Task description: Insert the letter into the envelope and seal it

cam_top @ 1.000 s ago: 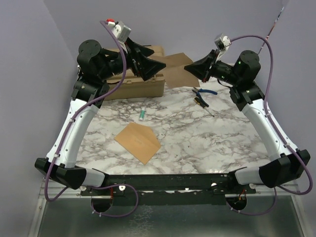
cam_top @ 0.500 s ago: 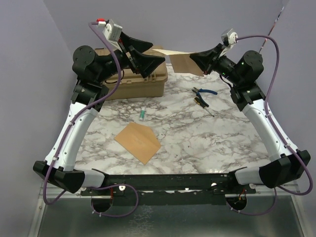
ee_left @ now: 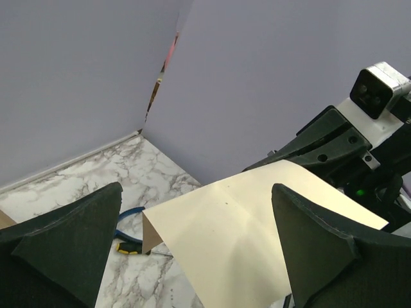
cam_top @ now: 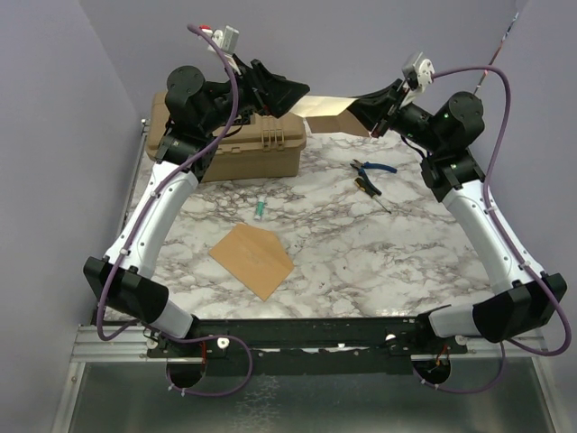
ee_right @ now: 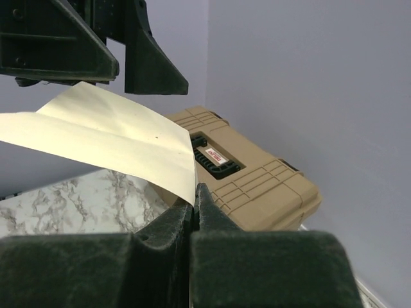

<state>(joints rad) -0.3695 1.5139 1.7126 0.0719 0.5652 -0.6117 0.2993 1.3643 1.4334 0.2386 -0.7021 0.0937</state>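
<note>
Our right claw (ee_right: pixel 194 199) is closed on one corner of the letter (ee_right: pixel 109 138) and holds it in the air above the far edge of the bench (cam_top: pixel 361 244), between the two arms. Our left claw (ee_left: pixel 196 192) stands fully open and holds nothing; its fingers (ee_left: pixel 70 244) face the free end of the sheet. Whether the paper is already inside the gap or only just before it, we cannot tell from these views. The envelope (cam_top: pixel 254 257) lies flat on the bench, well apart from the letter, toward the near edge and a little left of the middle. We cannot see if its flap is open.

We judge that the step in hand is a second grip, so that both claws carry the sheet. To do it well, we should bring the open fingers over the free edge until the paper sits clearly between them, and only then close. The right claw should not let go before that. The sheet is thin and shows a soft fold, so we should pull it only lightly flat and avoid any twist that may crease or tear it. The tan case (cam_top: pixel 261 153) at the far left corner is just below the left claw; we should pass above it.
</note>
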